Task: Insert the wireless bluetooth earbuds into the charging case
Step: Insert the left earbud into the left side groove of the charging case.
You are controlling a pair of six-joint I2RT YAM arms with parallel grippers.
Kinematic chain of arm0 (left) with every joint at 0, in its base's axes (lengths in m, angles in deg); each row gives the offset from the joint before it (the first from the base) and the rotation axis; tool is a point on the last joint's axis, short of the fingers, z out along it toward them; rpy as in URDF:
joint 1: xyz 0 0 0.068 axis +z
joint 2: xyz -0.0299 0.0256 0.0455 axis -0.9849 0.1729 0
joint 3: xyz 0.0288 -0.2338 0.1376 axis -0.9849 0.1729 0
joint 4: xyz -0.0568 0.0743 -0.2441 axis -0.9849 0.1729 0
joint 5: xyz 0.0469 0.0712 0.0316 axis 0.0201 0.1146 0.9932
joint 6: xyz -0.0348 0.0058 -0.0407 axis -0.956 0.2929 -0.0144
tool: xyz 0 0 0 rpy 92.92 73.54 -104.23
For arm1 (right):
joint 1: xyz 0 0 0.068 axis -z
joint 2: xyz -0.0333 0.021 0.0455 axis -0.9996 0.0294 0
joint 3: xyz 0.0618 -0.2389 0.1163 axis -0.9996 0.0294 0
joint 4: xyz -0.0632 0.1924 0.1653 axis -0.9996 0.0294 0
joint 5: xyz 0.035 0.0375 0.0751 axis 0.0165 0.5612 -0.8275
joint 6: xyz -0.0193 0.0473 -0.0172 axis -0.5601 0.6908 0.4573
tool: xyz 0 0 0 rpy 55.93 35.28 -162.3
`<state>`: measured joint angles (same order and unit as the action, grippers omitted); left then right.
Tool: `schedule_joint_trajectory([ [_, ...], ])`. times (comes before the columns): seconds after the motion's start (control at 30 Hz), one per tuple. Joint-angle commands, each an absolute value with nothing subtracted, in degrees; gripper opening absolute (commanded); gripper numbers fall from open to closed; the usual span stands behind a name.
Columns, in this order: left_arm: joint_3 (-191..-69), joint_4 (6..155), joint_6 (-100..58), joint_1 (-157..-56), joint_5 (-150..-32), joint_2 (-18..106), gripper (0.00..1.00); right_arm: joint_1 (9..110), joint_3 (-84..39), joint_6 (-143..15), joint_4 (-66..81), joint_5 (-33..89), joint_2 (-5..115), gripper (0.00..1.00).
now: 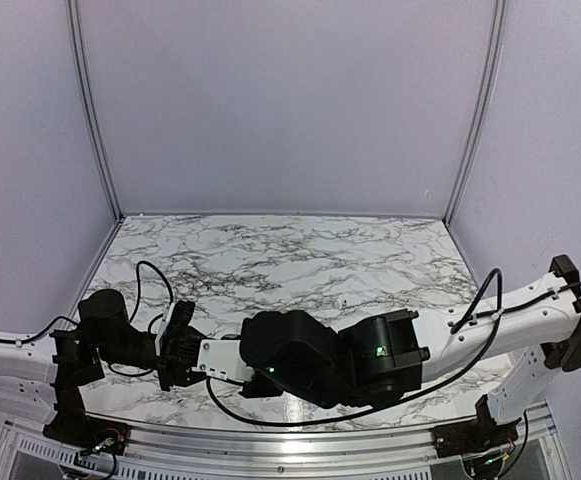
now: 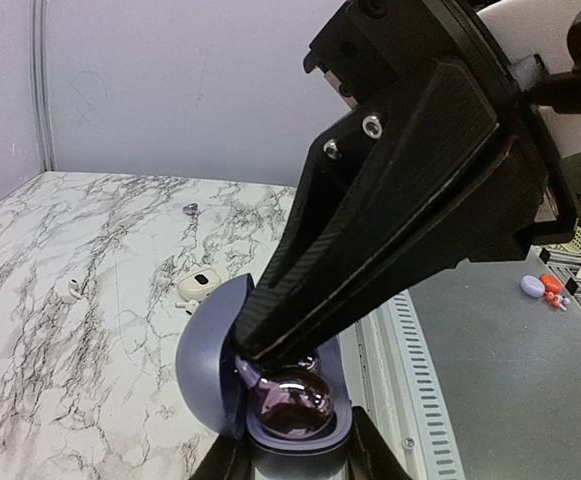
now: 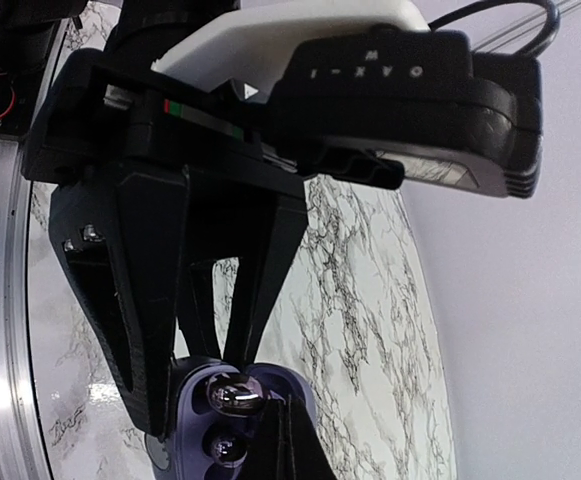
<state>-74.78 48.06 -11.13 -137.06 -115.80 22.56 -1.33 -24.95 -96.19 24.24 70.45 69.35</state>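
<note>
The lavender charging case is open, its lid standing to the left. My left gripper is shut on its base, near the table's front left. A glossy purple earbud sits in the near well, with a smaller shiny one behind it. My right gripper is shut, its tips pushed into the case against the big bud; whether it pinches anything is hidden. In the right wrist view both buds show in the case beside my right gripper. In the top view the arms hide the case.
Small white earbud-like pieces lie on the marble table: one just behind the case, one further left, plus a tiny metal bit. A slotted metal rail marks the table edge. Purple and orange items lie beyond it.
</note>
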Motion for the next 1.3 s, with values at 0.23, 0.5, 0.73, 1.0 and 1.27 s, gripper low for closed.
schedule_joint_trajectory([
  [0.23,-75.2,45.4,-11.7,-137.3,-115.8,20.9,0.02,-3.5,-25.5,-98.2,22.4,72.0,69.8,0.0],
  [0.5,-75.2,45.3,-11.7,-137.3,-115.6,20.4,0.01,-3.8,-25.1,-98.5,22.5,75.9,71.0,0.0],
  [0.73,-75.7,45.3,-11.6,-137.3,-116.4,21.1,0.02,-3.8,-26.3,-98.6,21.3,78.5,71.9,0.0],
  [1.0,-75.4,45.3,-12.0,-137.3,-116.0,20.1,0.01,-3.7,-27.0,-99.4,19.9,81.1,72.9,0.0],
  [1.27,-75.0,45.3,-11.9,-137.3,-115.7,19.4,0.02,-3.7,-27.6,-98.1,21.5,80.3,72.6,0.13],
])
